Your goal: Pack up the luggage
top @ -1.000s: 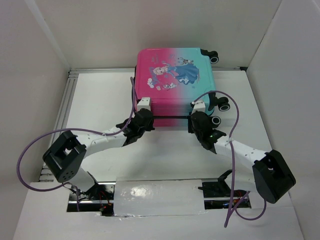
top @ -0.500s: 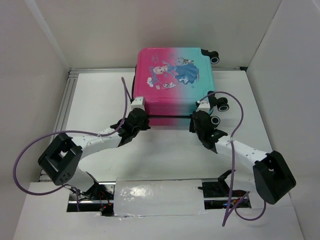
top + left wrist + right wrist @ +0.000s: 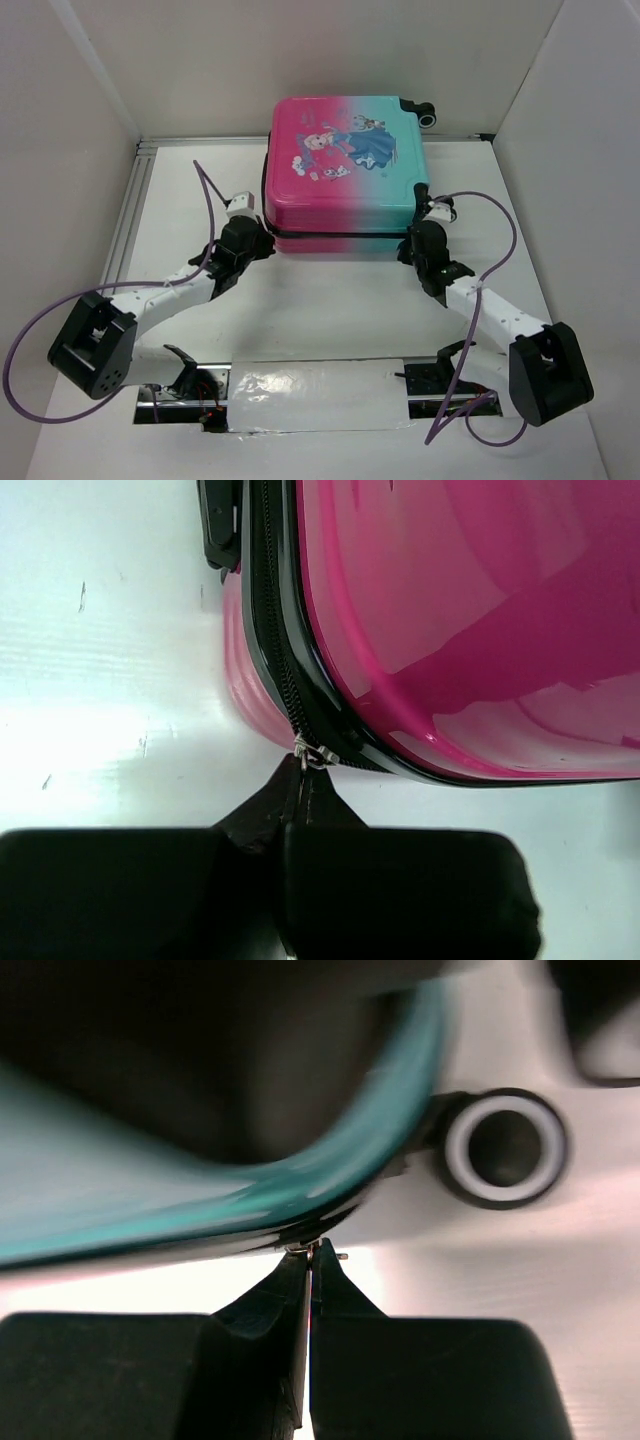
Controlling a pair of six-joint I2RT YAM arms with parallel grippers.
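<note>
Top external view: pink-to-teal hard-shell children's suitcase (image 3: 345,165) lies flat with its lid down, upper centre of frame, by the back wall.

Left gripper (image 3: 260,230) sits at the case's lower-left corner. In the left wrist view its fingers are pressed together on a silver zipper pull (image 3: 312,754) on the black zipper track (image 3: 275,630).

Right gripper (image 3: 420,228) sits at the lower-right corner beside a black-and-white wheel (image 3: 503,1147), tips pinched on a small metal pull (image 3: 318,1251).

Judgement: the lid is shut; unzipping is under way. How much of the seam is unzipped cannot be told.
</note>
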